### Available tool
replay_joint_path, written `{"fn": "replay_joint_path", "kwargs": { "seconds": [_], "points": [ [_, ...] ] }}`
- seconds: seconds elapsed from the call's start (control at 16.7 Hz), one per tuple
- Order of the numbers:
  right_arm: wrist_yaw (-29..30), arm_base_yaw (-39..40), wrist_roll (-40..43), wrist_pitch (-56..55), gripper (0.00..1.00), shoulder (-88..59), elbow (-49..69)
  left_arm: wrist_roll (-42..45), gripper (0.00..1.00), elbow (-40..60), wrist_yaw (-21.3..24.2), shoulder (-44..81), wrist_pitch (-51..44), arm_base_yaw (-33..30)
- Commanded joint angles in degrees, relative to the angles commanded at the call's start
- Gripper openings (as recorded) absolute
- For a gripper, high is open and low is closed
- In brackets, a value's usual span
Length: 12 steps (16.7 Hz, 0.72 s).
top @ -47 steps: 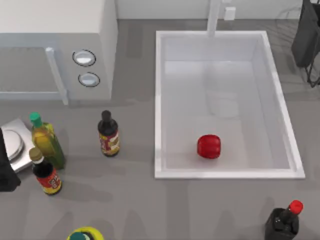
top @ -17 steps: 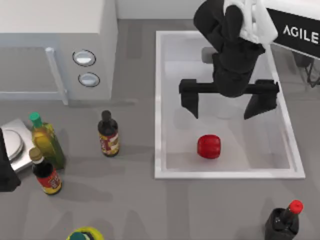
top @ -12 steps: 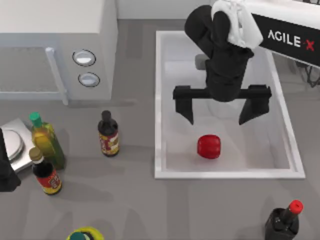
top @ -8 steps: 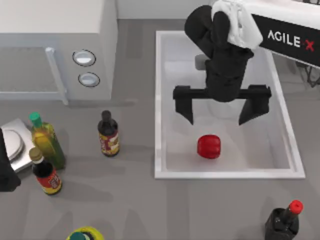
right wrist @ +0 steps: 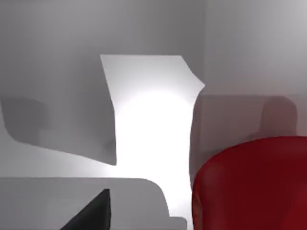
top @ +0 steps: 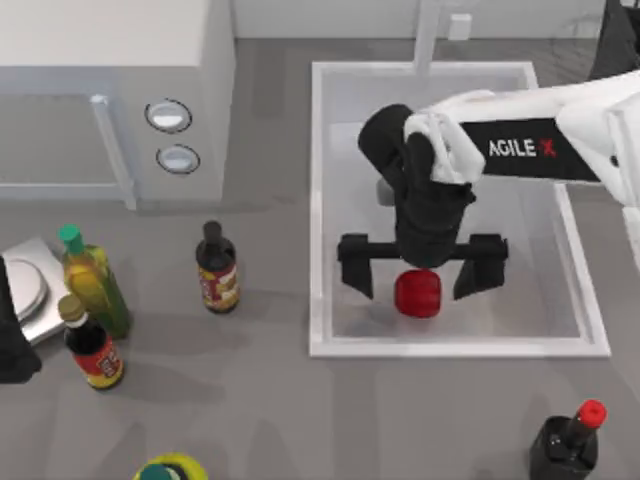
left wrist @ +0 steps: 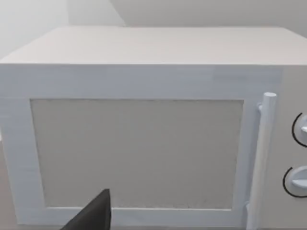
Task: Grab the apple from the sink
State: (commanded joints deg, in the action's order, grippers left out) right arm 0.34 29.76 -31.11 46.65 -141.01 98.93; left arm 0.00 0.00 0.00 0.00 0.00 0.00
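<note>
The red apple (top: 418,294) rests on the pale floor of the white sink (top: 320,200), near its front wall. My right gripper (top: 421,276) hangs open inside the basin right above the apple, one finger (top: 357,270) to its left and the other (top: 478,266) to its right, with gaps on both sides. In the right wrist view the apple (right wrist: 252,184) looms close against the sink's floor. My left arm (top: 12,340) stays parked at the table's left edge.
A white microwave (top: 110,95) stands at the back left. Three bottles (top: 217,268) (top: 93,280) (top: 92,347) stand left of the sink, beside a grey scale (top: 28,290). A dark red-capped bottle (top: 568,437) sits at the front right. The microwave's door (left wrist: 136,153) faces the left wrist camera.
My right arm came in from the back right and lowered toward the front of the sink, its open fingers now straddling the apple. The apple has not moved.
</note>
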Motion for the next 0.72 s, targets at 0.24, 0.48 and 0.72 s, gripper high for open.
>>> {"fn": "replay_joint_path", "kwargs": {
  "seconds": [0.24,0.48,0.72],
  "points": [
    [0.05,0.13,-0.11,-5.74,1.00,-3.97,-3.02,0.00,1.00,0.00,0.00,0.00,0.00,0.00],
    [0.05,0.13,-0.11,-5.79,1.00,-4.00,-3.05,0.00,1.00,0.00,0.00,0.00,0.00,0.00],
    [0.05,0.13,-0.11,-5.79,0.70,-4.00,-3.05,0.00,1.00,0.00,0.00,0.00,0.00,0.00]
  ]
}}
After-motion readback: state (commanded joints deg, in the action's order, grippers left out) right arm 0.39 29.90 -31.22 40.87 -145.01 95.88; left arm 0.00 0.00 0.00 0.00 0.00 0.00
